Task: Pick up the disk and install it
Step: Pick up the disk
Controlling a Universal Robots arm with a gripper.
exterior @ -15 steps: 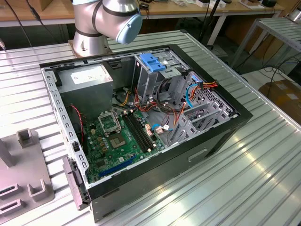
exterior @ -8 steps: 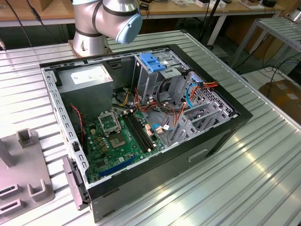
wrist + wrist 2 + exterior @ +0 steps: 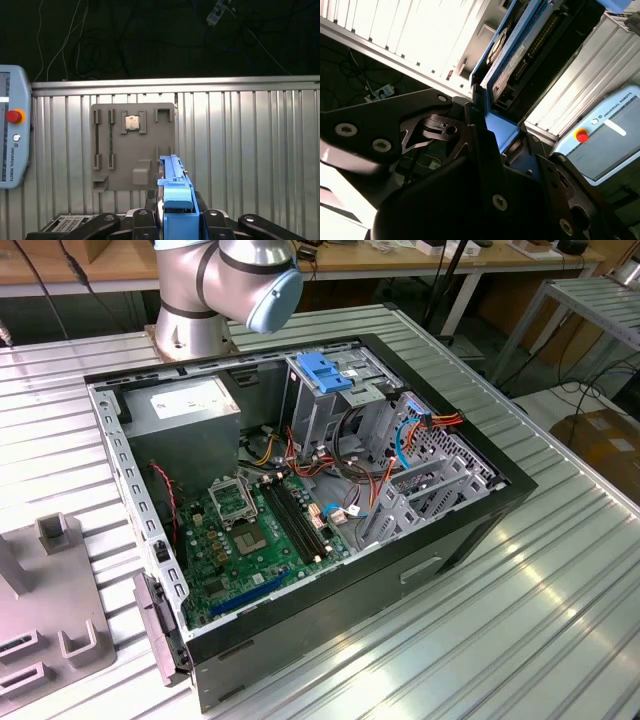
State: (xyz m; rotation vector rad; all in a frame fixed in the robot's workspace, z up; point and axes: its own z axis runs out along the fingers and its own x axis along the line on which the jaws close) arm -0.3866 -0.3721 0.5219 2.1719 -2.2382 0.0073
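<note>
In both wrist views my gripper (image 3: 174, 216) is shut on the disk (image 3: 172, 187), which I see edge-on with its blue bracket standing up between the black fingers (image 3: 142, 220). The second wrist view shows the disk (image 3: 520, 50) from the side: blue frame, dark metal body and a connector row, running away from the gripper (image 3: 502, 130). In the exterior view the open computer case (image 3: 470, 530) lies on the table. Its grey drive cage (image 3: 310, 405) carries a blue latch (image 3: 325, 370), and the arm's base (image 3: 225, 285) stands behind the case.
A grey power-supply box (image 3: 185, 405) and the motherboard (image 3: 250, 530) with loose cables fill the case. A grey fixture plate (image 3: 132, 147) holding a small chip (image 3: 132, 122) lies on the ribbed metal table (image 3: 240, 140). A teach pendant (image 3: 12, 132) rests at the table's edge.
</note>
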